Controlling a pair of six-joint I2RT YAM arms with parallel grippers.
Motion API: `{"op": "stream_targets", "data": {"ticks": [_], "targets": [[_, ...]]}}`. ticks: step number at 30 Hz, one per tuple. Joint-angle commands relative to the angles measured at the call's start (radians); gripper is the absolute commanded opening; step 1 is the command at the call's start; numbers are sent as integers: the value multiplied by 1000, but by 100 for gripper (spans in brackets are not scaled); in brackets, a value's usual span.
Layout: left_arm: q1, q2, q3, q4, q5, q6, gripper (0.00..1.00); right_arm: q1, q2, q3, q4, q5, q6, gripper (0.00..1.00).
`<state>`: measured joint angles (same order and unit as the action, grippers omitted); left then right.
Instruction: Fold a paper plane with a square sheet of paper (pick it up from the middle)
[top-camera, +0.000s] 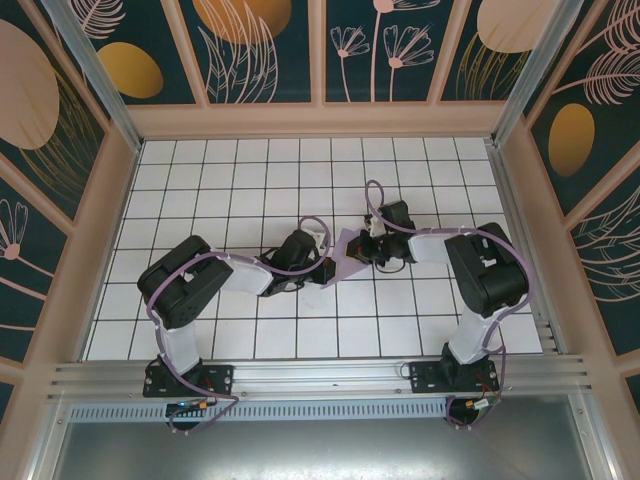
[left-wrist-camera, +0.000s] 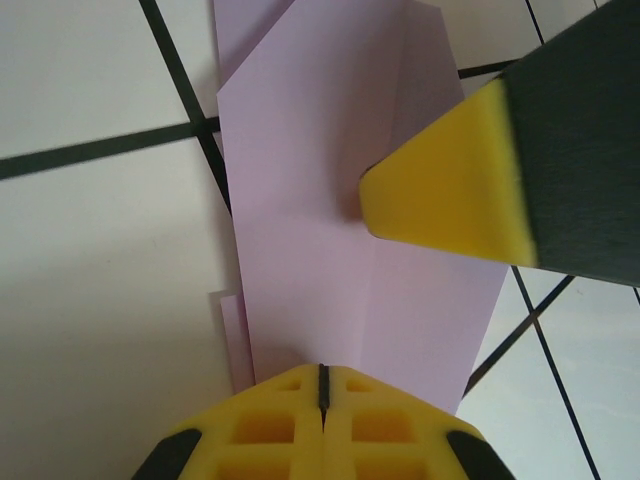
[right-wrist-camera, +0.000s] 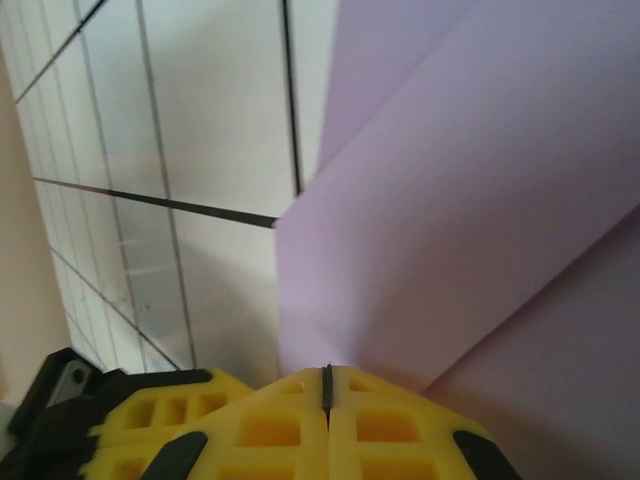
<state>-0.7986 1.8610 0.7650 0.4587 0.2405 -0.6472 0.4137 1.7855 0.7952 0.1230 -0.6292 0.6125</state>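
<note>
Sheet of paper (left-wrist-camera: 300, 270), lavender, creased, angular

Under me lies a white tabletop (top-camera: 200, 190), ruled into square tiles by thin dark lines. At nine, twelve and three o'clock stand dark teal wall panels (top-camera: 260, 50) printed with pale pink flowers and orange ovals, framed in beige wood. At six o'clock runs a ribbed aluminium rail (top-camera: 320, 372), then what may be grey sheet metal (top-camera: 320, 450).
</note>
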Motion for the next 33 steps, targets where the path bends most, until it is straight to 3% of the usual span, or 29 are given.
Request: {"op": "stream_targets", "data": {"ticks": [1, 5, 10, 16, 33], "targets": [[-6, -25, -1, -142, 55, -21, 0, 3, 36, 26, -61, 59, -4, 0], [-5, -90, 32, -146, 45, -44, 0, -9, 73, 40, -109, 96, -12, 0], [-5, -182, 37, -141, -6, -110, 11, -10, 96, 55, -153, 131, -22, 0], [-24, -218, -38, -30, -13, -252, 16, -10, 111, 65, -180, 149, -25, 0], [-65, -71, -30, -38, 10, -383, 18, -8, 123, 56, -201, 163, -25, 0]]}}
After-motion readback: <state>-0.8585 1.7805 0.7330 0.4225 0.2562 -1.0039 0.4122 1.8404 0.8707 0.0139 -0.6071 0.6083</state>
